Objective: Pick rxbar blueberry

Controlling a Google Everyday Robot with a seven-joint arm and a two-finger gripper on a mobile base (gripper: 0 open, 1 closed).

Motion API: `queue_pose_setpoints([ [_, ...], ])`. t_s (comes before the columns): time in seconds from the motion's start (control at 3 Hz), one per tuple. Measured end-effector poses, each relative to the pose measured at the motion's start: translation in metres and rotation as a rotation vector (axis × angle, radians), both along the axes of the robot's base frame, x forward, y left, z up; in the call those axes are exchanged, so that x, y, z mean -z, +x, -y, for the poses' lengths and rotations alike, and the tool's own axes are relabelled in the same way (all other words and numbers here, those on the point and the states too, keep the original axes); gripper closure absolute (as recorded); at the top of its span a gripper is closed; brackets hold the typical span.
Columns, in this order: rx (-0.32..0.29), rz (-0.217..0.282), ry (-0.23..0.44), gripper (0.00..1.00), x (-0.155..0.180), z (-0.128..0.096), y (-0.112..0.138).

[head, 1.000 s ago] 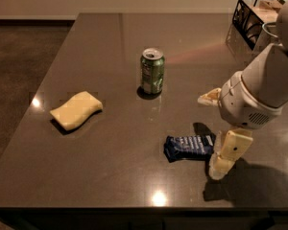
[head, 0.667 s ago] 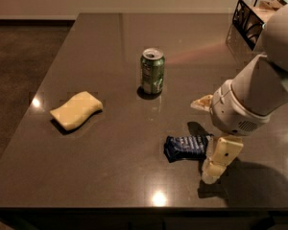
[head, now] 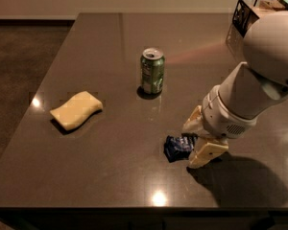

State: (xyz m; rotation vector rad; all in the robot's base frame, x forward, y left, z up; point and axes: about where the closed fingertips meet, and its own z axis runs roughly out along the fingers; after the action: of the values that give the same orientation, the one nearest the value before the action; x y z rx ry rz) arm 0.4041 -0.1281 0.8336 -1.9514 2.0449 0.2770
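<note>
The rxbar blueberry (head: 176, 147) is a dark blue crinkly wrapper lying flat on the dark table (head: 115, 56), right of centre near the front. My gripper (head: 198, 139) has come down at the bar's right end. One cream finger (head: 192, 122) is on the far side and the other (head: 206, 153) on the near side, with the bar's right end between them and partly hidden. The fingers stand apart and are not closed on it. My white arm (head: 259, 75) reaches in from the right.
A green soda can (head: 152, 71) stands upright at mid table, behind the bar. A pale yellow sponge (head: 76, 110) lies to the left. A black wire basket (head: 252, 13) stands at the back right corner. The table's front edge is close below the bar.
The gripper has moved left and lower, so its fingers now straddle the right end of the bar. The bar, can and sponge have not moved.
</note>
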Motion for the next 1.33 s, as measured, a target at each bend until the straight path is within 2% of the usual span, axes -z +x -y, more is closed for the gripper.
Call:
queue_pose_setpoints([
  [0.33, 0.002, -0.015, -0.011, 0.72, -0.001, 0.000, 0.001],
  [0.67, 0.002, -0.015, -0.011, 0.94, -0.001, 0.000, 0.001],
  [1.0, 0.050, 0.022, 0.006, 1.00, -0.025, 0.006, 0.006],
  [1.33, 0.100, 0.056, 0.020, 1.00, -0.057, 0.013, 0.011],
])
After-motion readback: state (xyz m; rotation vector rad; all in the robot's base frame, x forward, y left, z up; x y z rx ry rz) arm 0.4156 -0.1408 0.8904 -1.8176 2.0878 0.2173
